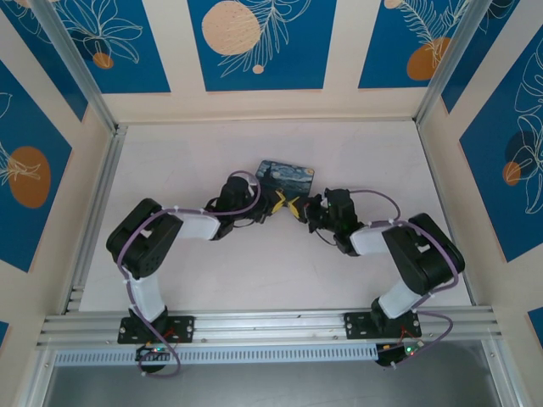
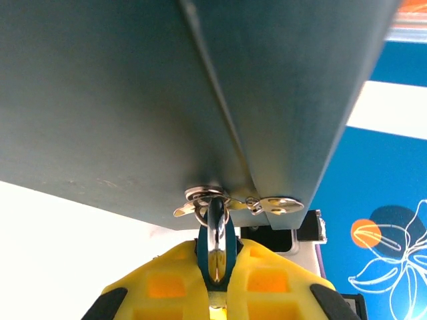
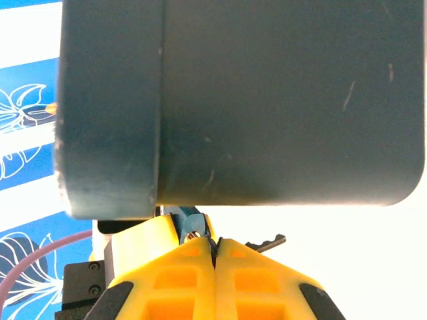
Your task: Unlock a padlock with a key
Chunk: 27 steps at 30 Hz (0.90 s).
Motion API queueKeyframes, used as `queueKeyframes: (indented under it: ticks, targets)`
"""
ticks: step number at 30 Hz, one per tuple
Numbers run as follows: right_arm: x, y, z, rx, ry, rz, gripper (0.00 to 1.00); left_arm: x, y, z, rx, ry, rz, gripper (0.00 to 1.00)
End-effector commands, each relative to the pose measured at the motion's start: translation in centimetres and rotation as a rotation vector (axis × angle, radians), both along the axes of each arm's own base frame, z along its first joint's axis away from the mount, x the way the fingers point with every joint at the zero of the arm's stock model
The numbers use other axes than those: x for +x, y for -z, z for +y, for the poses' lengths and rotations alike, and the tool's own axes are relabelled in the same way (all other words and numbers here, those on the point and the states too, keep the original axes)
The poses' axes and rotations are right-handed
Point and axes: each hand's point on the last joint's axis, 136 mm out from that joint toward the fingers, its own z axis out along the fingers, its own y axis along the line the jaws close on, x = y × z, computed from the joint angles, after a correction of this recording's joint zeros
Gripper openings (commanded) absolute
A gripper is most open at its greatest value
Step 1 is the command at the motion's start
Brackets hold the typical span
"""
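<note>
The padlock's grey shackle (image 2: 215,230) hangs through a metal hasp (image 2: 203,195) on the front side of the blue-and-yellow painted box (image 2: 167,100). My left gripper (image 2: 217,252) is shut on the padlock, and a sliver of brass body shows low between the yellow fingers (image 2: 167,283). My right gripper (image 3: 215,241) is shut on the key (image 3: 268,243), whose toothed blade sticks out to the right of the fingertips, just in front of the box (image 3: 267,100). From above, both grippers (image 1: 277,202) (image 1: 299,208) meet tip to tip at the box's near edge (image 1: 286,175).
The box stands mid-table on the white surface (image 1: 254,280). A second silvery latch piece (image 2: 280,203) lies beside the hasp. The left gripper's yellow finger and blue pad (image 3: 187,223) sit right beside my right fingertips. Aluminium frame rails (image 1: 93,195) border the table.
</note>
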Motion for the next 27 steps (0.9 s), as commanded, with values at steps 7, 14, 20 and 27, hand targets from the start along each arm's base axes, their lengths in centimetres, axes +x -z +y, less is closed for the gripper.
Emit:
queueKeyframes:
  ticks: [7, 14, 20, 27]
  targets:
    - [-2.5, -2.2, -2.3, -0.086, 0.007, -0.054, 0.0, -0.2, -1.4, -0.1, 0.002, 0.025, -0.027, 0.0]
    - [-4.0, -1.5, -3.4, -0.123, 0.012, -0.02, 0.0, -0.6, -1.2, 0.0, 0.011, 0.034, -0.021, 0.0]
    - [-4.1, -1.3, -2.9, -0.111, -0.012, -0.011, 0.0, -0.8, -1.1, 0.0, 0.012, 0.04, -0.015, 0.0]
    - [-3.7, -1.3, -1.7, -0.101, -0.041, -0.009, 0.0, -0.9, -1.8, 0.0, 0.005, 0.043, -0.023, 0.0]
